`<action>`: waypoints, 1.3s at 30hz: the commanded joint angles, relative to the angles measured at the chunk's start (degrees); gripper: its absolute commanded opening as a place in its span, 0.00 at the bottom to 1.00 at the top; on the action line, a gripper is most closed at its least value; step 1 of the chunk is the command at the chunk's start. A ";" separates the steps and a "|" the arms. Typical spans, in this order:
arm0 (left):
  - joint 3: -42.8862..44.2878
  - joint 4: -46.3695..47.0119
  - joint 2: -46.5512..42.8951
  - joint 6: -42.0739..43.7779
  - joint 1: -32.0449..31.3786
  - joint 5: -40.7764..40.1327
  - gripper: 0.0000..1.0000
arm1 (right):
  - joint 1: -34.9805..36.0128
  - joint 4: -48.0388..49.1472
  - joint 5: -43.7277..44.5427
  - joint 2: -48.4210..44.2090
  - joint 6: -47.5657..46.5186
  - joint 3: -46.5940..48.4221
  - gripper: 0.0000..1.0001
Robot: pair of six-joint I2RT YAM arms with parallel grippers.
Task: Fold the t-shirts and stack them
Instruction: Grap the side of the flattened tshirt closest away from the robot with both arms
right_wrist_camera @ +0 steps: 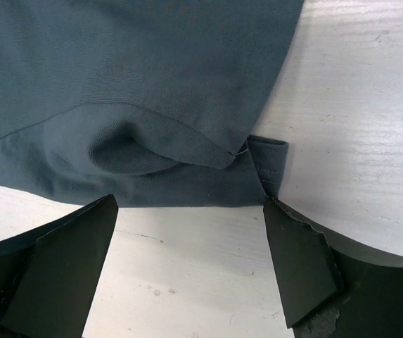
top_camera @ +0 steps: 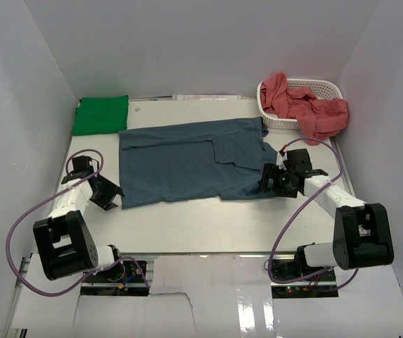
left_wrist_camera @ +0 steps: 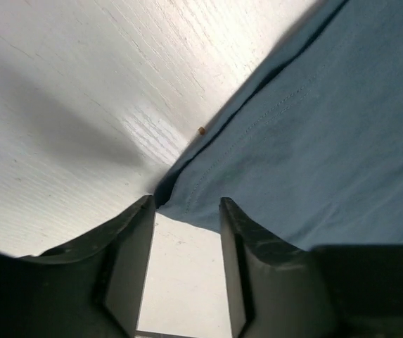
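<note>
Blue shirt (top_camera: 187, 160) hem sits just ahead of both sets of fingertips, nothing pinched. Left gripper (left_wrist_camera: 186, 211) fingers spread, empty, at the shirt's 8 o'clock corner. Right gripper (right_wrist_camera: 187, 211) fingers spread wide, empty, at its 4 o'clock corner beside a folded-in sleeve. Shirt lies flat mid table (top_camera: 208, 225). Green shirt (top_camera: 101, 115) folded at 11 o'clock. Red shirts (top_camera: 306, 105) spill over basket (top_camera: 321, 84) at 1 o'clock.

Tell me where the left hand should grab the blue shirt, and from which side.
Grip the blue shirt at its near-left corner, coming in low from the left. That corner lies flat with table showing on both sides of it, directly ahead of the open left hand.
</note>
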 commanded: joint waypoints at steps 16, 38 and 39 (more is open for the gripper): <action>7.63 6.44 0.33 0.72 -16.99 9.02 0.57 | -0.84 1.39 1.10 -2.02 -1.60 2.33 0.91; 33.91 17.98 38.48 -4.82 -50.33 7.35 0.58 | -1.37 14.30 -5.04 7.91 2.35 -2.23 0.93; 34.26 17.89 38.83 -4.82 -50.51 7.27 0.58 | -1.37 14.48 -5.92 8.35 2.70 -2.42 0.93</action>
